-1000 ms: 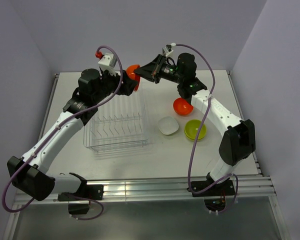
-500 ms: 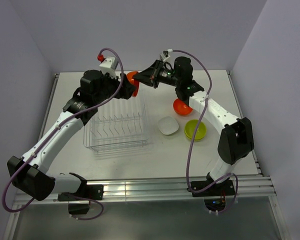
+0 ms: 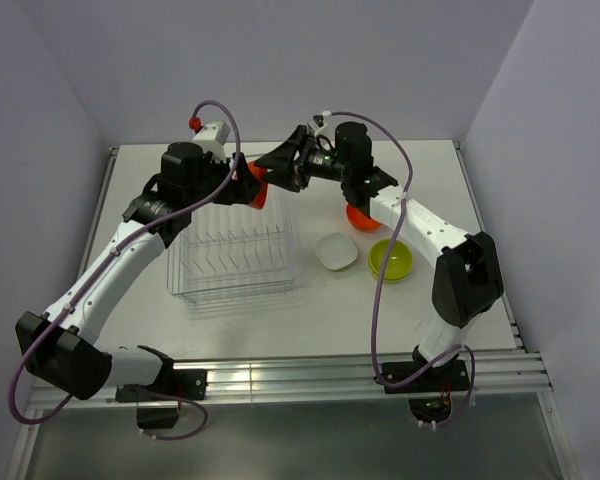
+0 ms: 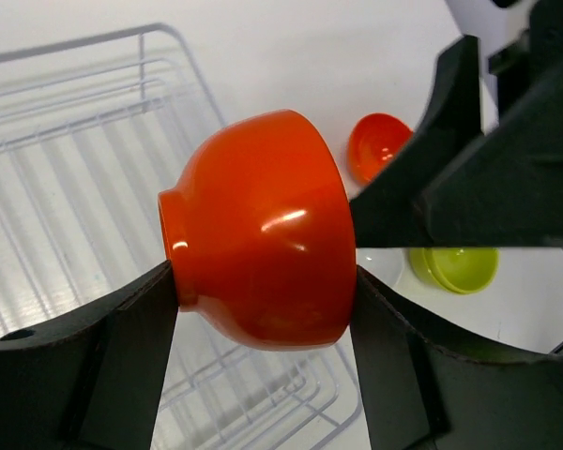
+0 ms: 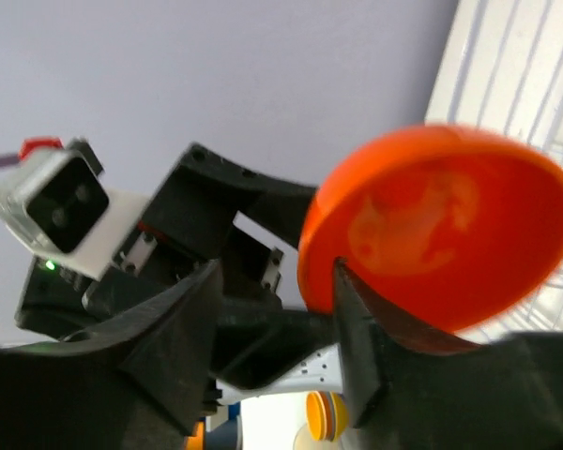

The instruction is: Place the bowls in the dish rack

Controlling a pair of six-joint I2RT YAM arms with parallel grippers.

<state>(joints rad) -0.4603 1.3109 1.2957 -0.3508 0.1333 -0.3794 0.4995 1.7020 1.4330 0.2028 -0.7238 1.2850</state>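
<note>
**Handover above the rack.** Against the view one second earlier, we find the orange bowl point(image 3: 255, 189) lower and nearer, now above the far right corner of the dish rack point(image 3: 230, 268). The left gripper point(image 4: 263, 274) clamps it from foot to rim. The right gripper point(image 5: 274, 281) stands spread about its rim. From above, both grippers hide most of this bowl. The right arm point(image 3: 430, 225) covers part of a second orange bowl point(image 3: 358, 217) near the white bowl point(image 3: 336, 251) and green bowl point(image 3: 390, 260).

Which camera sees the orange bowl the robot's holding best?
Left wrist view: the held orange bowl fills it, sharp, gripped by the left tool. Right wrist shows its blurred inside; top view, just a sliver.
</note>
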